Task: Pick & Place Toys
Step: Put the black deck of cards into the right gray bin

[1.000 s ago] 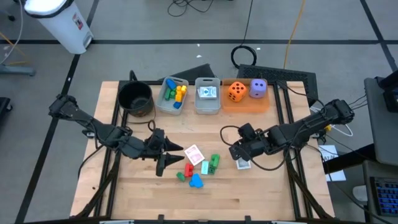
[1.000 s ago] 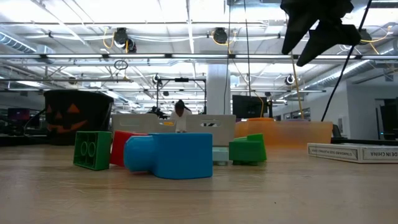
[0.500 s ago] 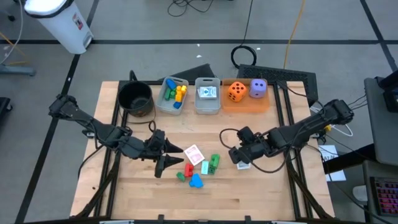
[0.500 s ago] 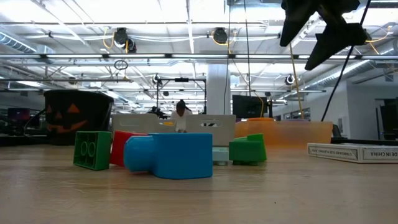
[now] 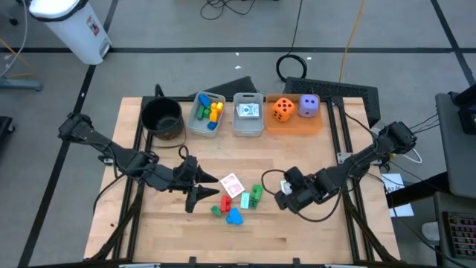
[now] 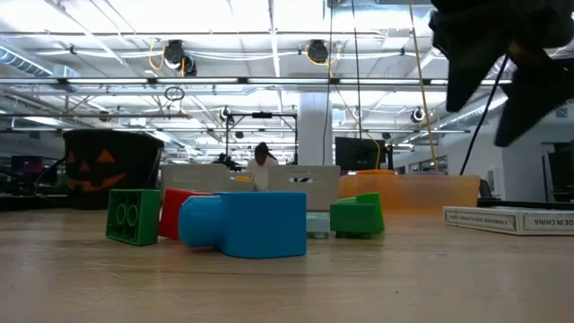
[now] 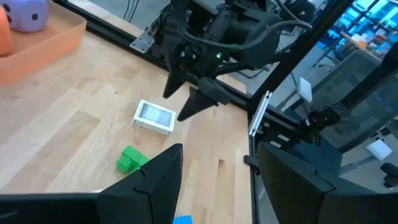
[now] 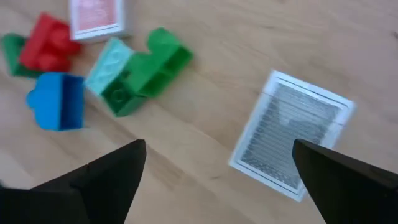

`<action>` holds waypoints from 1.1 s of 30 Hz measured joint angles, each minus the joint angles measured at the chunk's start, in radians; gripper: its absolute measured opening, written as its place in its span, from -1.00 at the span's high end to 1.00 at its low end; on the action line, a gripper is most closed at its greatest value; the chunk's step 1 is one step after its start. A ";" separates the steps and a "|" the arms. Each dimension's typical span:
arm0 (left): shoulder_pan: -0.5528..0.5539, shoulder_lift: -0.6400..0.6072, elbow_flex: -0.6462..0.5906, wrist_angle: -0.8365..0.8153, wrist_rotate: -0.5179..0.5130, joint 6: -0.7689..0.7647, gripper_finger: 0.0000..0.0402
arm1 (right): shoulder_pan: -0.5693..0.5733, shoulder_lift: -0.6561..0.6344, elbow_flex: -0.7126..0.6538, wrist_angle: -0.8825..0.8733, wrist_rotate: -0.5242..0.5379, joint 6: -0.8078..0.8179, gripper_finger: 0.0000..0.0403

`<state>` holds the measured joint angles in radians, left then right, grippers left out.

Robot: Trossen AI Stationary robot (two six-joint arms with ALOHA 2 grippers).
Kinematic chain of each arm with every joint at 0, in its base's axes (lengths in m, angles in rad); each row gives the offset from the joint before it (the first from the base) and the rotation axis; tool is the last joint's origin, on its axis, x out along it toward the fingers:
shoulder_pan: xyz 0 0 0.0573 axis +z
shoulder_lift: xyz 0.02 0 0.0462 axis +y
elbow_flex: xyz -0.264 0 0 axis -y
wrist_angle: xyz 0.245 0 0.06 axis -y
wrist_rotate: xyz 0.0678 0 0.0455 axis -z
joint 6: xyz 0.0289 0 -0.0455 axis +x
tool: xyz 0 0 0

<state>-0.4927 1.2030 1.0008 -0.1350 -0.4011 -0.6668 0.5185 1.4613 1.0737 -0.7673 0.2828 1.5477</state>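
Note:
A white card box [image 8: 292, 143] lies flat on the table at the near right, also seen in the left wrist view [image 7: 154, 117]. My right gripper [image 8: 216, 149] hangs open just above it, fingers slanting down and spread wide, touching nothing [image 5: 285, 195]. To the box's left lies a cluster of toys: a green block [image 5: 255, 196], a blue block [image 5: 234, 217], a red block [image 5: 224, 202] and a red-backed box of cards. My left gripper [image 5: 206, 193] stands open left of the cluster, nothing between its fingers.
Along the far edge stand a black pot [image 5: 162, 117], a clear bin [image 5: 206, 113] with blocks, a clear bin [image 5: 248, 114] with cards, and an orange tray [image 5: 294, 123] holding an orange die [image 5: 282, 109] and a purple die [image 5: 309, 105]. Bare wood lies between.
My right gripper has gone down and toward the table's near edge, coming over the card box, and its fingers have opened wide. The box and the blocks lie where they were.

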 joint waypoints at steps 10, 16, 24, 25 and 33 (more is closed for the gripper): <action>0.000 0.000 0.000 -0.012 0.000 -0.010 -0.08 | 0.005 -0.007 -0.116 0.009 0.003 0.289 -0.97; 0.000 0.000 0.000 -0.012 0.000 -0.013 -0.08 | 0.007 -0.007 -0.142 0.037 0.005 0.366 -0.98; 0.005 0.000 0.000 -0.021 0.000 -0.012 -0.08 | -0.023 0.007 -0.142 0.034 0.001 0.297 -0.97; 0.006 0.000 0.000 -0.024 0.000 -0.012 -0.08 | -0.028 0.014 -0.142 0.035 -0.003 0.291 -0.98; 0.011 0.000 0.000 -0.030 -0.001 -0.013 -0.08 | -0.061 0.076 -0.142 0.037 -0.058 0.255 -0.98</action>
<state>-0.4816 1.2030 1.0008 -0.1649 -0.4016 -0.6799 0.4576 1.5372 0.9318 -0.7302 0.2252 1.8030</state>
